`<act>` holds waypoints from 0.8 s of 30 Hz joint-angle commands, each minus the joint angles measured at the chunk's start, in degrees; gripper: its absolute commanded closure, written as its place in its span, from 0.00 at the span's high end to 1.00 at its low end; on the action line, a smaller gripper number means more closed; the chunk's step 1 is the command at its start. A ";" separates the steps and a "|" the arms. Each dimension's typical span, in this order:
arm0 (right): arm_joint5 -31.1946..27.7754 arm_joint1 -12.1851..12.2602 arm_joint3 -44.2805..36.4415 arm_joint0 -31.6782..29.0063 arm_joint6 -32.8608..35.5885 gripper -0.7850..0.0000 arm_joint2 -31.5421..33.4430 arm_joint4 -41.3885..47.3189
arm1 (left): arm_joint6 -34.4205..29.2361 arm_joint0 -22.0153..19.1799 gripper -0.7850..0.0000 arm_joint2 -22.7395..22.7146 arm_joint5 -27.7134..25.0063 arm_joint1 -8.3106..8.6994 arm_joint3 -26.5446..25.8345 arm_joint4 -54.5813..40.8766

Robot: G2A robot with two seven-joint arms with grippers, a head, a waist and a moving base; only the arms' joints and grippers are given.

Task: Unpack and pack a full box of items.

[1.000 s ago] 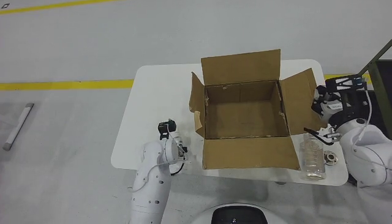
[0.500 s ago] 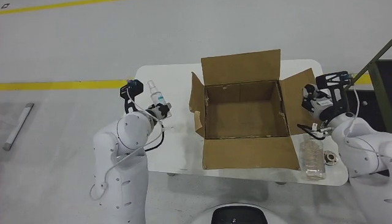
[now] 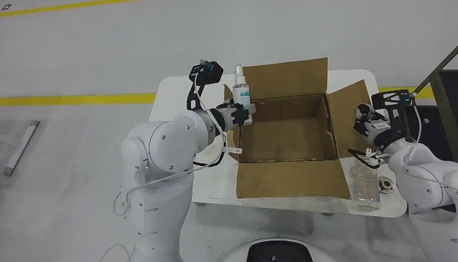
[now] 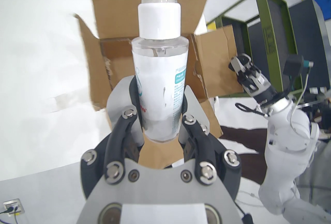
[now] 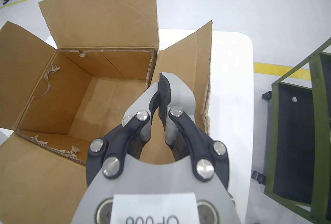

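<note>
We're clamping the spray bottle (image 4: 160,64) in our left gripper (image 4: 159,98), its long axis running across the fingers, cap end toward the wrist camera, with the open box (image 4: 113,2) just beyond. The right gripper (image 5: 161,90) is sitting pinched together.

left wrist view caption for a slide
Left gripper holds a clear spray bottle by the open cardboard box.

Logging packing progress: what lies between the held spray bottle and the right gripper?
The open cardboard box, nothing visible inside, sits between the spray bottle and the right gripper, as the top view shows.
</note>
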 commanded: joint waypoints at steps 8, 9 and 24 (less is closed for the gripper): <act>0.71 0.01 0.24 -2.59 -2.71 0.00 0.56 1.77 | -0.06 -0.02 0.00 -0.03 -0.06 0.01 0.02 0.16; 0.76 -0.01 0.22 -3.10 -3.14 0.00 0.44 1.95 | -0.06 -0.02 0.00 -0.03 -0.06 0.01 0.02 0.16; 2.22 0.08 0.32 -5.84 -4.22 0.00 0.37 2.48 | 9.29 -4.01 0.00 11.91 0.56 -1.62 10.68 -6.56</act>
